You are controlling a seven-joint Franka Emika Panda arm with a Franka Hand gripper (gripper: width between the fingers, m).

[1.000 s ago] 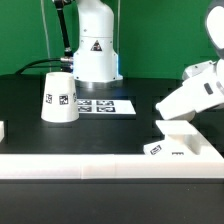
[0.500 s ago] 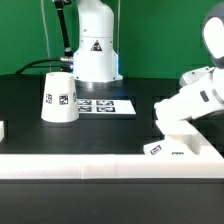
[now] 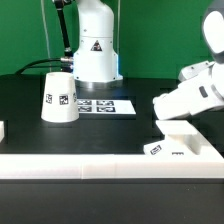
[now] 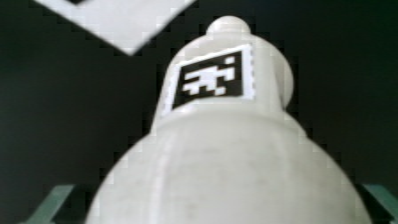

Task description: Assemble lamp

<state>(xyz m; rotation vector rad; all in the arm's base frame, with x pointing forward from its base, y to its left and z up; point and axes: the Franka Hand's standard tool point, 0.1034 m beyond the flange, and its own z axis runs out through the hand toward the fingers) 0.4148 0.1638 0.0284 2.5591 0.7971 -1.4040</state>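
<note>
My gripper (image 3: 196, 88) is at the exterior view's right, shut on the white rounded bulb (image 3: 172, 104). It holds the bulb tilted low over the table behind the flat square lamp base (image 3: 182, 147). In the wrist view the bulb (image 4: 217, 130) fills the frame, its square tag facing the camera. Only the dark edges of my gripper (image 4: 214, 212) show on either side of it. The cone-shaped shade (image 3: 58, 97) stands wide end down on the table at the exterior view's left, tags facing the camera.
The marker board (image 3: 105, 105) lies flat in front of the robot's white body (image 3: 95, 45). A white ledge (image 3: 80, 165) runs along the table's near edge. A white flat corner (image 4: 128, 22) shows beyond the bulb; I cannot tell what it belongs to.
My gripper with the bulb dipped slightly, then rose again and shifted a little toward the exterior view's left. The shade, base and marker board have not moved.
</note>
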